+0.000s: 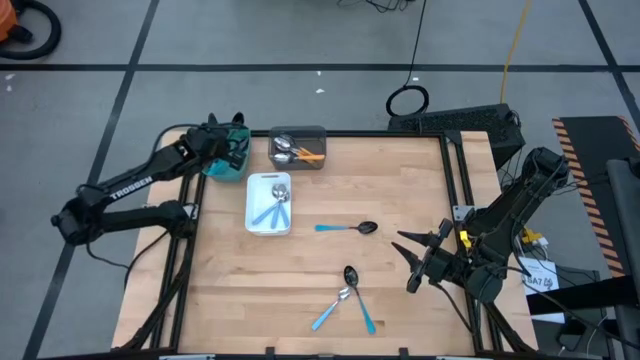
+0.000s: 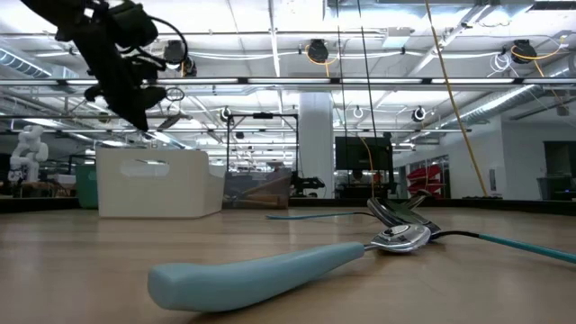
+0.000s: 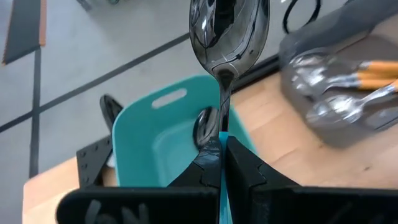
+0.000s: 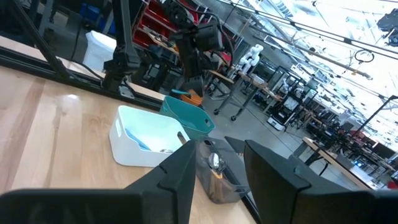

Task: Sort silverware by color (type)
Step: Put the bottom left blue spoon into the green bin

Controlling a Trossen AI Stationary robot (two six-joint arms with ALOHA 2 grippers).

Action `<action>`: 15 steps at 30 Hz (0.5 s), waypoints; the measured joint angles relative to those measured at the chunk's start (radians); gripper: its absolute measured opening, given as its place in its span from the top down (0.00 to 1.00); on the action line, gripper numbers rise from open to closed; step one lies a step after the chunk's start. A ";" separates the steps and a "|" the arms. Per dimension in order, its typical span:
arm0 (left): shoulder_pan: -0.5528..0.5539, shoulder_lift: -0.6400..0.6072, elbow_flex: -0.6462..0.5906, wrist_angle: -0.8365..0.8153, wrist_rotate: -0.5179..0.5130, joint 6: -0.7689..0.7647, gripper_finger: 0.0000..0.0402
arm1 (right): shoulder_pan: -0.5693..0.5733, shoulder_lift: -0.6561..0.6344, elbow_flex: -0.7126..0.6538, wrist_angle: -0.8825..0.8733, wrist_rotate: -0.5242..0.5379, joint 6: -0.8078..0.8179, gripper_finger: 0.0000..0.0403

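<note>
Between left fingers (image 3: 211,163), spoon (image 3: 227,37), above teal tray (image 3: 155,130)

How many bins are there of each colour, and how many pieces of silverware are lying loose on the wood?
Teal bin: 1
Grey bin: 1
White bin: 1
Loose silverware: 3 (one alone, two crossed)
Total: 6

trays: teal (image 1: 222,165), grey (image 1: 298,133), white (image 1: 268,205) | spoon handles (image 1: 333,228): light-blue, orange
</note>
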 joint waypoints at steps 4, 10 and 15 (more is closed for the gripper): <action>0.023 0.016 -0.025 -0.005 0.001 0.003 0.99 | 0.000 0.000 0.000 -0.002 0.000 0.010 0.68; 0.048 0.057 -0.052 0.035 0.003 0.026 0.99 | 0.000 0.000 0.000 -0.008 0.000 0.013 0.68; 0.070 0.124 -0.055 0.046 0.003 0.042 0.99 | 0.000 0.000 0.000 -0.008 0.000 0.013 0.68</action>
